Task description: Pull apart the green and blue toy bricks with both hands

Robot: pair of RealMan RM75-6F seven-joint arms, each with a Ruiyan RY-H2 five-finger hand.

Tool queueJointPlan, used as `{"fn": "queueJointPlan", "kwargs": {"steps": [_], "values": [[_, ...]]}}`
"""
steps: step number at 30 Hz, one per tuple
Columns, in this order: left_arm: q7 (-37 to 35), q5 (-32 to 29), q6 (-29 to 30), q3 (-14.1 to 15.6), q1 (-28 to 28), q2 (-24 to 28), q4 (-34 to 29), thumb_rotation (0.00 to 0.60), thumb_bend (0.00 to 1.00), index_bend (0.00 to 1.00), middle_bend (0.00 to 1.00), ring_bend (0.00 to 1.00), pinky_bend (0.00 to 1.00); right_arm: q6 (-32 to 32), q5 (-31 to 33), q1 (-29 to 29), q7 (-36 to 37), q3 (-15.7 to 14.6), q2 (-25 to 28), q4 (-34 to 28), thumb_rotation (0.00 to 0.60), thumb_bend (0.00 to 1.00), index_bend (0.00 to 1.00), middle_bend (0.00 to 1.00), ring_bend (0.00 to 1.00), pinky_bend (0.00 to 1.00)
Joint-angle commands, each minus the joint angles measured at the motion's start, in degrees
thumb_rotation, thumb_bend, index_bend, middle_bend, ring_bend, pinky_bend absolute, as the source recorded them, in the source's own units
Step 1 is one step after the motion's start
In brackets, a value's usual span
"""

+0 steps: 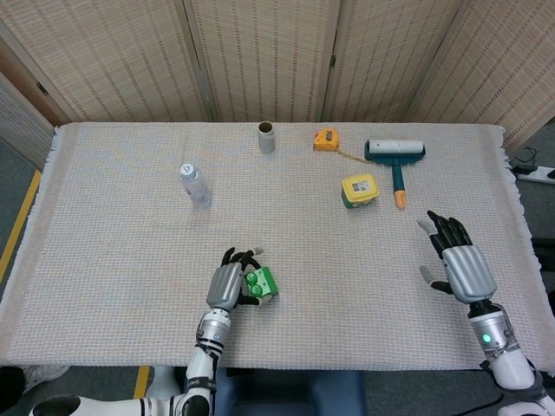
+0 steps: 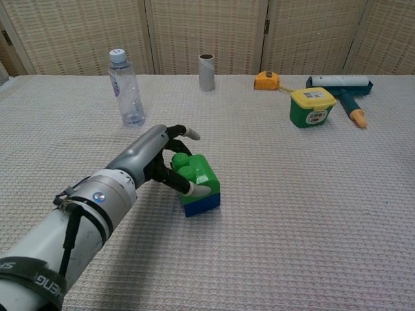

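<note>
Low in the centre-left of the head view, the left hand (image 1: 228,284) wraps its fingers (image 2: 194,190) around the green brick (image 2: 197,173), which sits on the blue brick (image 2: 201,205) on the tabletop (image 1: 121,260). The right hand (image 1: 460,264) (lower right of that view) hovers with fingers apart, holding nothing.

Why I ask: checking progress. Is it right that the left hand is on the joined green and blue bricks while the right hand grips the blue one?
Not quite: the head view shows the right hand open, far from the bricks. The left hand is on them.
</note>
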Motion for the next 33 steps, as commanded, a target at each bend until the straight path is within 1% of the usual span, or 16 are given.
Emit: {"fn": "queueJointPlan", "kwargs": {"steps": [1,4,7,12,16,18,21,27,32,33], "values": [[-0.7,0.4,-0.3,0.2,0.5,1.1,-0.8,0.6,0.24,0.27,0.68,0.25,0.0,-0.3,-0.1,0.1,0.0,-0.2,-0.2,-0.1,0.6,0.41,0.0,0.0,0.0,0.0],[-1.1,0.5,-1.2,0.2,0.7,2.8,-1.9,0.6,0.25,0.29,0.71,0.26,0.0,-0.7,-0.3,0.4,0.5,-0.3,-0.8,0.0,0.6,0.41,0.0,0.0,0.0,0.0],[-2.0,0.7,-2.3,-0.4,0.6,4.7,-3.5,0.6,0.26,0.29,0.72,0.27,0.0,-2.2,-0.5,1.2,1.6,-0.6,-1.7,0.6,0.6,0.41,0.0,0.0,0.0,0.0],[-4.2,0.6,-4.7,-2.2,0.0,7.9,-5.2,0.6,0.26,0.3,0.72,0.27,0.0,-6.9,-1.0,3.9,8.5,-1.0,-2.8,2.5,0.6,0.41,0.0,0.0,0.0,0.0],[-6.4,0.7,-5.9,-4.2,-0.7,10.2,-5.8,0.6,0.26,0.3,0.72,0.27,0.0,-11.6,-2.3,7.5,16.3,-0.8,-4.1,5.1,0.6,0.41,0.0,0.0,0.0,0.0],[-7.9,1.0,-6.4,-5.0,-0.9,11.1,-6.3,0.6,0.26,0.3,0.72,0.27,0.0,-13.2,-3.1,9.3,21.6,-0.6,-5.2,6.6,0.6,0.41,0.0,0.0,0.0,0.0],[-10.4,1.8,-6.6,-6.1,-1.1,12.8,-7.7,0.6,0.26,0.3,0.72,0.27,0.0,-15.4,-5.5,12.6,33.9,-0.7,-7.6,9.8,0.6,0.41,0.0,0.0,0.0,0.0],[-12.5,2.4,-6.7,-6.7,-1.4,15.1,-10.0,0.6,0.26,0.3,0.72,0.27,0.0,-16.8,-9.4,18.1,55.5,-1.6,-14.4,17.9,0.6,0.41,0.0,0.0,0.0,0.0],[-13.4,2.1,-6.6,-7.2,-1.9,16.4,-11.2,0.6,0.26,0.31,0.72,0.27,0.0,-18.1,-11.5,22.5,68.9,-3.0,-19.9,26.1,0.6,0.41,0.0,0.0,0.0,0.0],[-13.7,2.0,-6.5,-7.4,-2.0,16.6,-11.4,0.6,0.26,0.31,0.72,0.27,0.0,-18.3,-11.8,23.4,71.7,-3.3,-21.5,28.6,0.6,0.41,0.0,0.0,0.0,0.0]]}}
